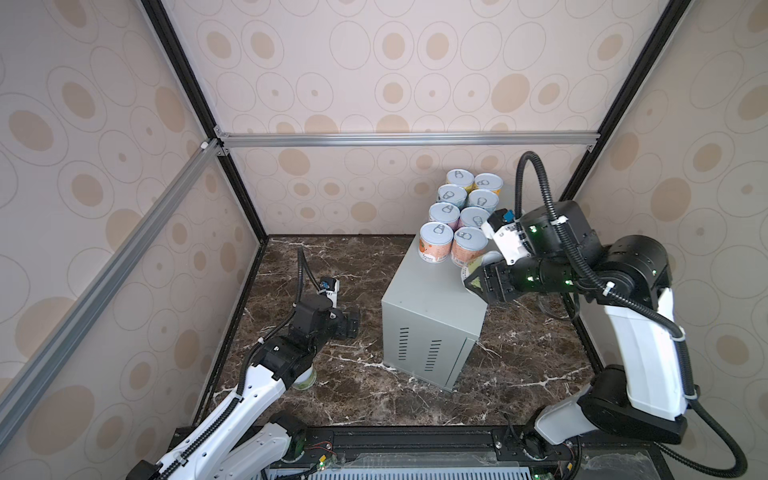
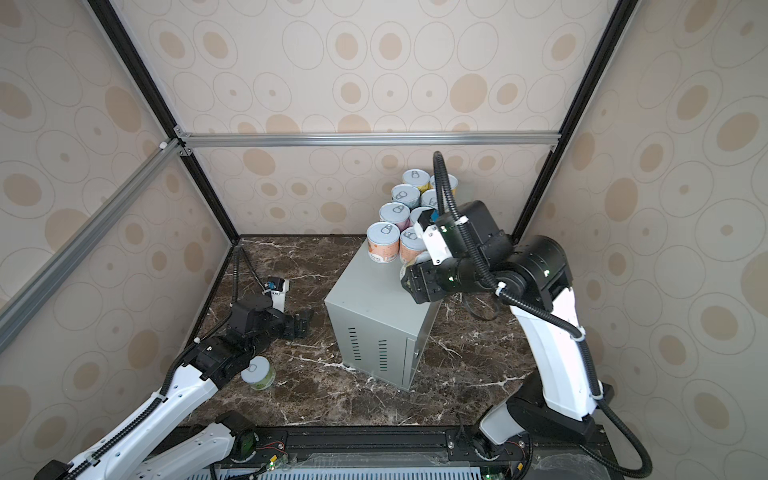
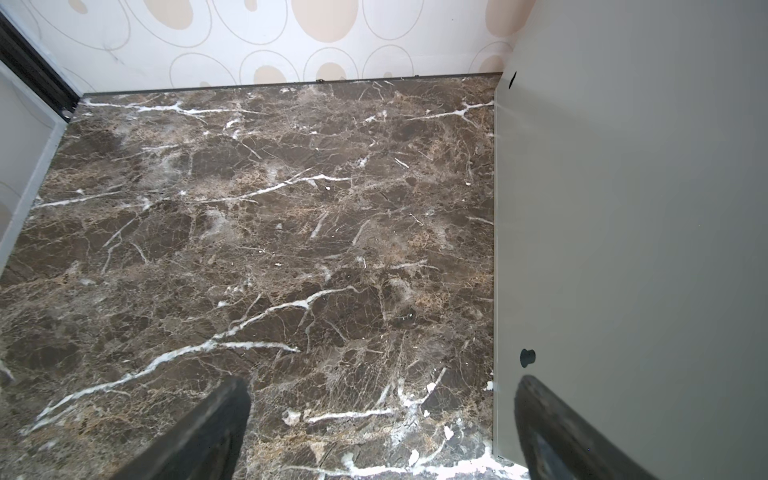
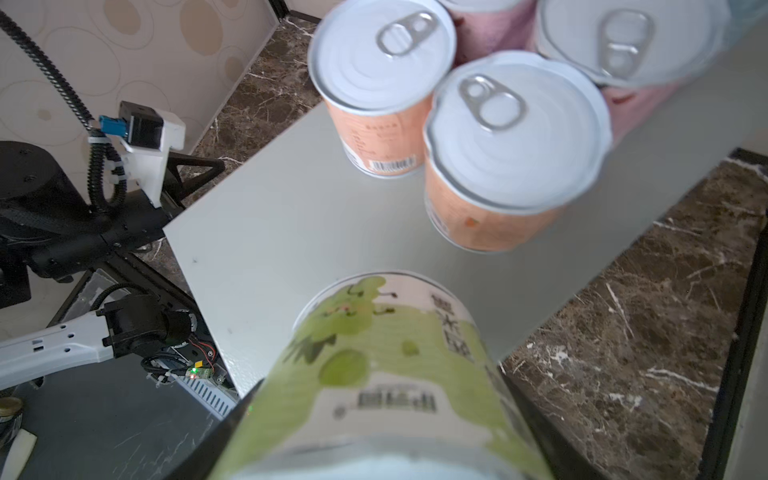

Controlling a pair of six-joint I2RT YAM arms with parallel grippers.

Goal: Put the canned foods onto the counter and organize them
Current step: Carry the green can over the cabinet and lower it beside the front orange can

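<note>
Nearest, a loose green can (image 2: 257, 374) is standing on the marble (image 1: 374, 395) by our left arm. Our left claw (image 3: 382, 386) is hanging spread and empty. Our right claw (image 1: 482, 282) is pinching a green-labelled can (image 4: 386, 374) over the counter (image 1: 424, 282), at its right edge. Farther back on it, eight cans (image 1: 473, 216) are standing in two rows.

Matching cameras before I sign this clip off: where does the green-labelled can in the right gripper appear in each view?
In a top view: green-labelled can at the counter's right edge, in the right gripper.
In a top view: same place, mostly hidden by the gripper.
Left wrist: not in it.
Right wrist: bottom centre, large.
Shared landmark: the salmon can with the barcode.
</note>
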